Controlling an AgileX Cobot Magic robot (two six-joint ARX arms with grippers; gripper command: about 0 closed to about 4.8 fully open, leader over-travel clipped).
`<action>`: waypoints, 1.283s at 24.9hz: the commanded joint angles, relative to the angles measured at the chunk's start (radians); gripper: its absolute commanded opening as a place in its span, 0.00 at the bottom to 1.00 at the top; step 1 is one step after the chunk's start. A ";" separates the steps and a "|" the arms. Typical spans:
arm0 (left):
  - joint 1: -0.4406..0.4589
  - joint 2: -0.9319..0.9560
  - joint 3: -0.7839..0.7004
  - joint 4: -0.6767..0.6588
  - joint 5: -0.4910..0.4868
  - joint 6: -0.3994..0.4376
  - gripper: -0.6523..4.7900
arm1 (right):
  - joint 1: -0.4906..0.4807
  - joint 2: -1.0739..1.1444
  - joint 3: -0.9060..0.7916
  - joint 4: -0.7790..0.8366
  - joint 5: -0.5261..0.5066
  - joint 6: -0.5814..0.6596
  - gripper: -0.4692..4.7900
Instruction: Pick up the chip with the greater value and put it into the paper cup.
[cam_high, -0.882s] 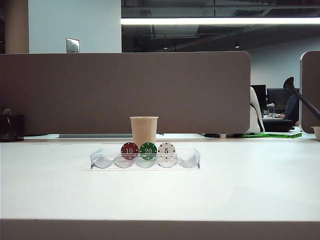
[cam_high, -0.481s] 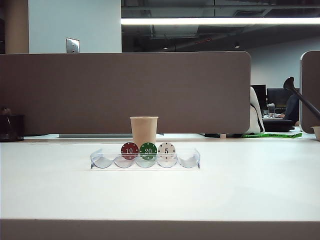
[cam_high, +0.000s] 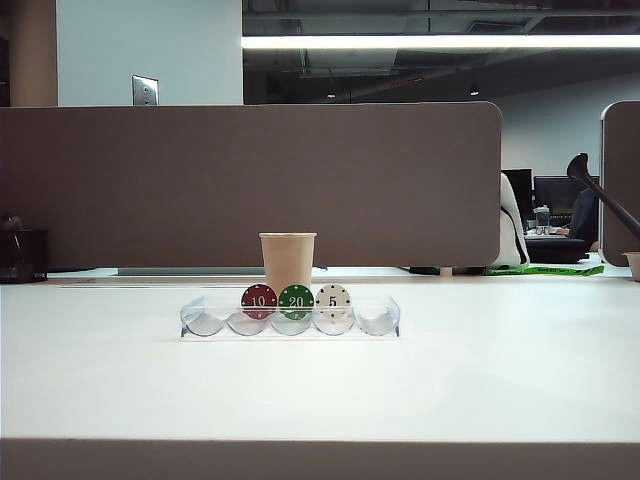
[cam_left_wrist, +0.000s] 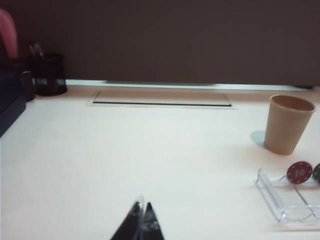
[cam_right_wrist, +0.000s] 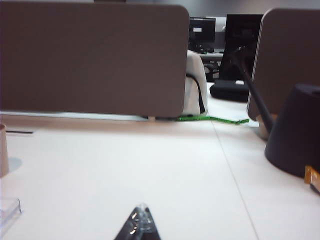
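Ext. view: a clear plastic chip rack (cam_high: 290, 322) lies across the middle of the white table (cam_high: 320, 385), w/ three chips standing upright on edge in its middle slots. L to R: red "10" chip (cam_high: 259, 300), green "20" chip (cam_high: 296, 300), white "5" chip (cam_high: 333, 300), each just beside the next; the outer slots at both ends hold nothing. The paper cup (cam_high: 288, 261) stands upright just behind the rack, directly behind the red and green chips, in front of a brown partition panel (cam_high: 250, 185). Neither arm shows in this view.

L wrist view: left gripper (cam_left_wrist: 141, 224) high over bare table, jaws pressed together, grasping nothing; cup and rack end w/ red chip off to one side, well apart from it.

R wrist view: right gripper (cam_right_wrist: 140, 221) likewise over bare table, tips meeting, nothing held; a dark rounded base (cam_right_wrist: 295, 130) sits at the view's right edge.
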 joint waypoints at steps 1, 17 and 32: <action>0.000 0.001 0.029 -0.007 0.039 0.001 0.11 | 0.000 0.003 0.078 -0.111 -0.003 -0.003 0.08; -0.021 0.257 0.301 -0.211 0.264 0.161 0.11 | 0.048 0.649 0.579 -0.405 -0.185 -0.112 0.08; -0.320 0.735 0.429 0.014 0.117 0.225 0.11 | 0.342 1.157 0.914 -0.410 -0.120 -0.113 0.08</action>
